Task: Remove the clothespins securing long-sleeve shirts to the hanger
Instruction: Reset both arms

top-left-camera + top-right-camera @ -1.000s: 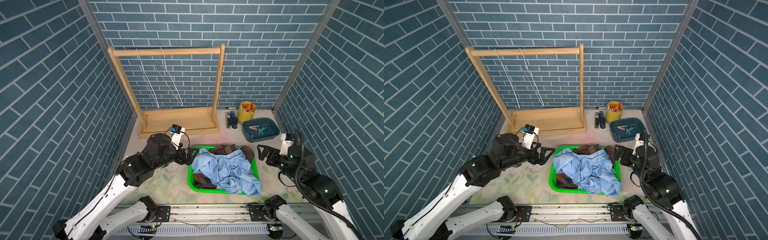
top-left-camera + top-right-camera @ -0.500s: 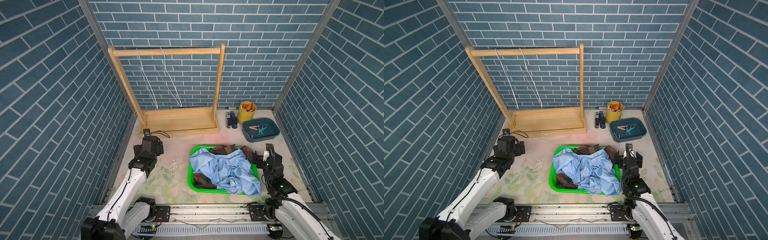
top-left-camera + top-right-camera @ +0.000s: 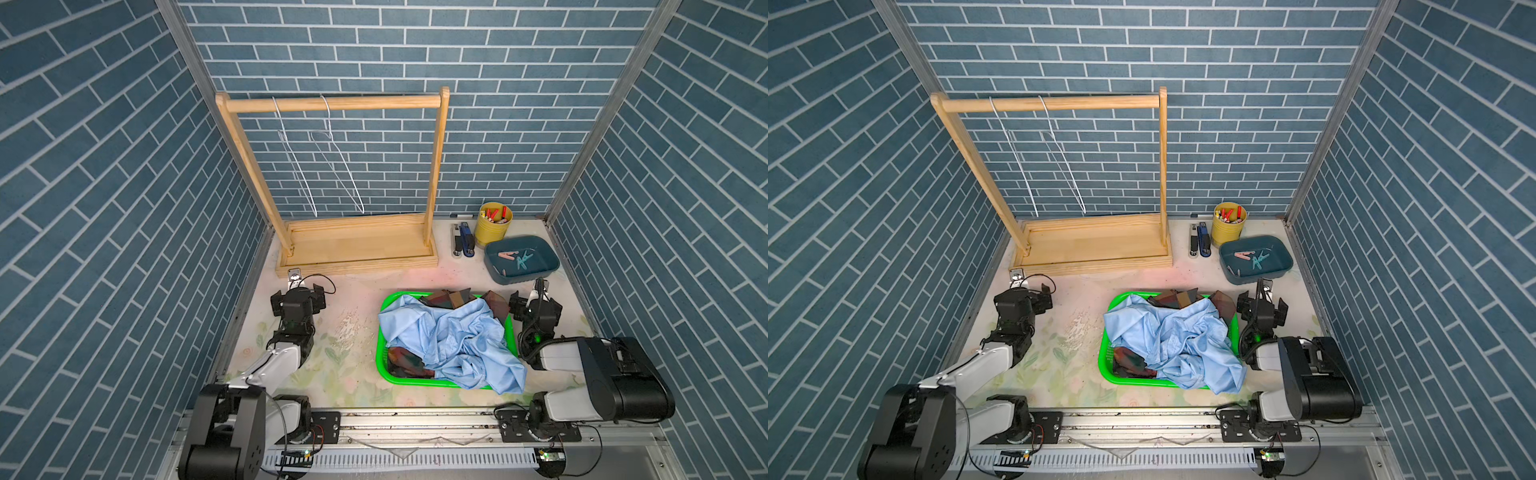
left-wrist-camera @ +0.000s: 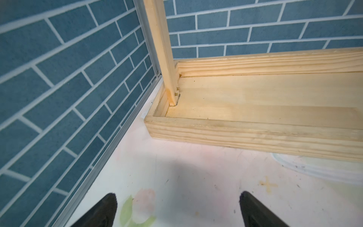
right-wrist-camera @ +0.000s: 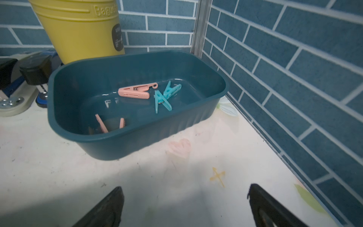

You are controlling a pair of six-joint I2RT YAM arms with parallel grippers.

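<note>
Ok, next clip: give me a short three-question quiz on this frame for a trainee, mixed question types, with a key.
1. True or false: both shirts lie bunched in the green basket, off the wire hangers.
2. Where are the four clothespins? A) clipped to the wire hangers B) in the dark teal tub C) in the green basket
3. Fill in: the left gripper and the right gripper both stand ___, holding nothing.
Key: 1 true; 2 B; 3 open.
</note>
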